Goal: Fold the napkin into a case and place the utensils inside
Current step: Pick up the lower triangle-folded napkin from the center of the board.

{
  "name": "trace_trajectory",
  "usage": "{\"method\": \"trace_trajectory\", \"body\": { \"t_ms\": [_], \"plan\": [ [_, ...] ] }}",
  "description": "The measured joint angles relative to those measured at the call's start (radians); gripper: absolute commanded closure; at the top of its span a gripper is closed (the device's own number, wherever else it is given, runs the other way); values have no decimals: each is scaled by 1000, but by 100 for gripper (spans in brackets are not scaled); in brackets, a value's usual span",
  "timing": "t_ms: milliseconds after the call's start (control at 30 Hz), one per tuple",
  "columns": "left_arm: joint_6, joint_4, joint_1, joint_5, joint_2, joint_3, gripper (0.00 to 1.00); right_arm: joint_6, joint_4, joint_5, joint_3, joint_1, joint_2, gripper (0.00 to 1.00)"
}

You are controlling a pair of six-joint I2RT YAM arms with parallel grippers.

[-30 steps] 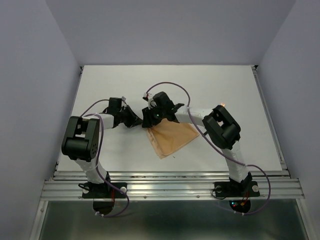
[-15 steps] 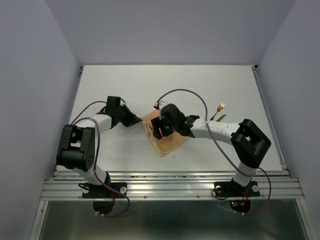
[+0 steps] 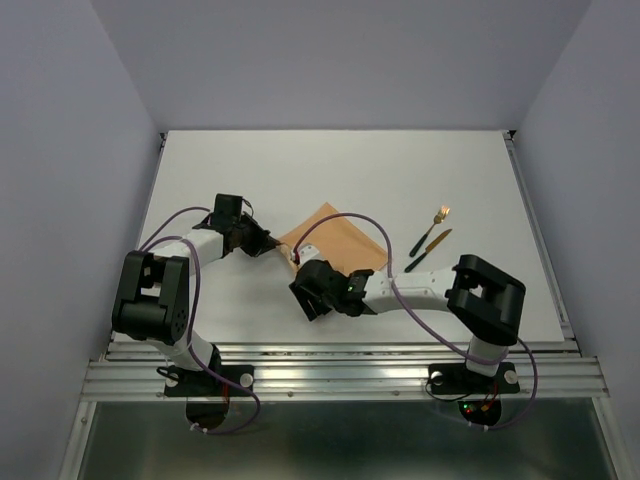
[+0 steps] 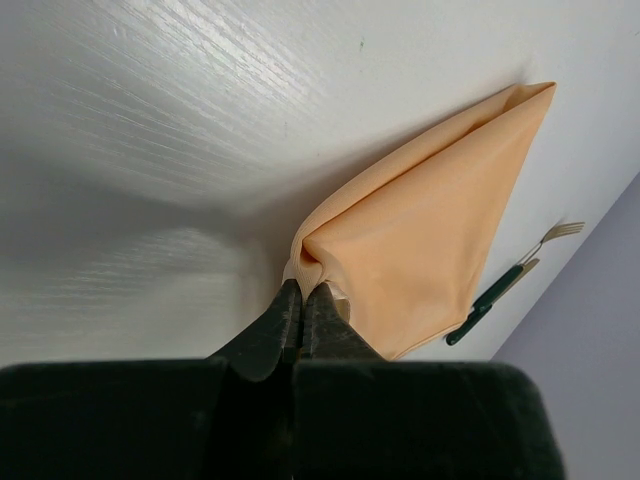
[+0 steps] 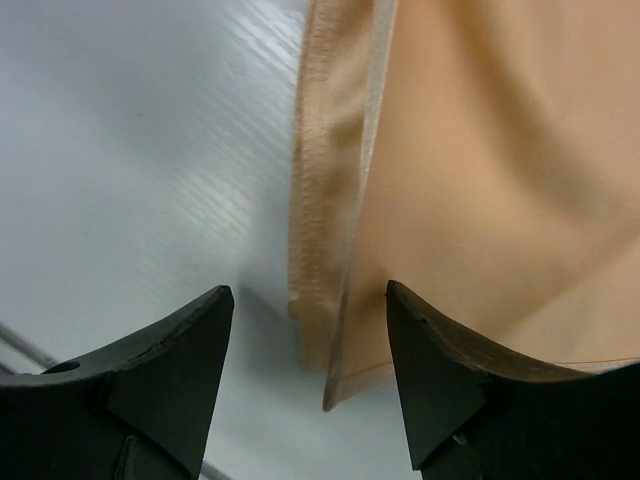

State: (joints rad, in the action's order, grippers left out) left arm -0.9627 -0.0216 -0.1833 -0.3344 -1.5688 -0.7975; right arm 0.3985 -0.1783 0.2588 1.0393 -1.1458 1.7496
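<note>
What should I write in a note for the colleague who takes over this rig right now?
Left gripper: shut, pinching the left corner of the napkin.
Right gripper: open, holding nothing, at the napkin's near corner.
Napkin: on the table, doubled over, with two layers showing at its edge; folding not finished.
Utensils: on the table to the right of the napkin, apart from it.
Left to do: complete the folds, then put the utensils inside.

One napkin (image 3: 335, 236) and two utensils (image 3: 441, 214)
</note>
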Motion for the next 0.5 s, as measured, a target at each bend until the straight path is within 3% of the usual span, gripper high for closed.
{"method": "trace_trajectory", "body": {
  "t_ms": [133, 233, 367, 400, 467, 500],
  "plan": [
    [0, -2, -1, 3, 0, 0, 100, 0, -20, 91, 23, -8, 63, 33],
    [-1, -5, -1, 6, 0, 0, 100, -7, -24, 130, 42, -8, 77, 39],
    [-5, -6, -1, 9, 0, 0, 100, -10, -20, 153, 58, -14, 97, 61],
    [-5, -6, -1, 10, 0, 0, 100, -13, -19, 156, 61, -14, 100, 73],
    [-6, -7, -1, 11, 0, 0, 100, -13, -10, 164, 62, -23, 105, 84],
    [-6, -7, -1, 13, 0, 0, 100, -16, -8, 169, 62, -26, 105, 95]
  ]
}}
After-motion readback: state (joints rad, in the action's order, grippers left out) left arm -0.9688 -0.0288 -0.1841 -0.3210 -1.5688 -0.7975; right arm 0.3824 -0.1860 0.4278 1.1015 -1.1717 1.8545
